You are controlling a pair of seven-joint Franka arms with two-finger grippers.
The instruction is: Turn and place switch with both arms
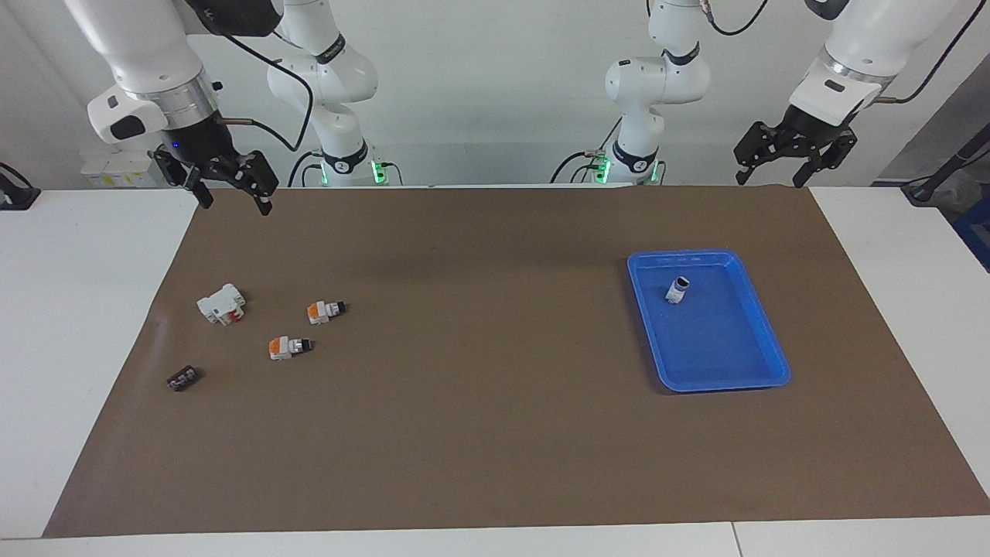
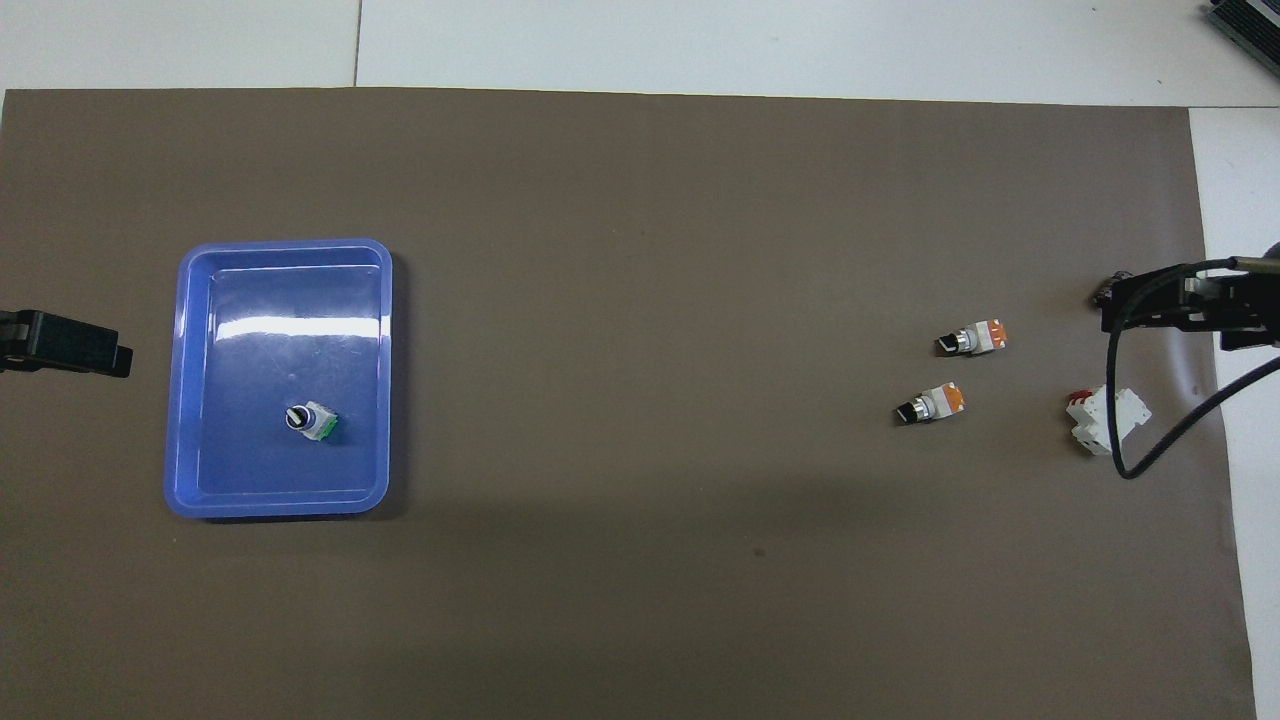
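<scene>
Switch-sorting risk is spread across a brown mat and blue tray, where one green-based switch lies. Right gripper and left gripper are held aloft, fingers apart, empty. Two orange-ended switches could be confused; the other lies at seven o'clock of the nearer-robot one in the facing view.
</scene>
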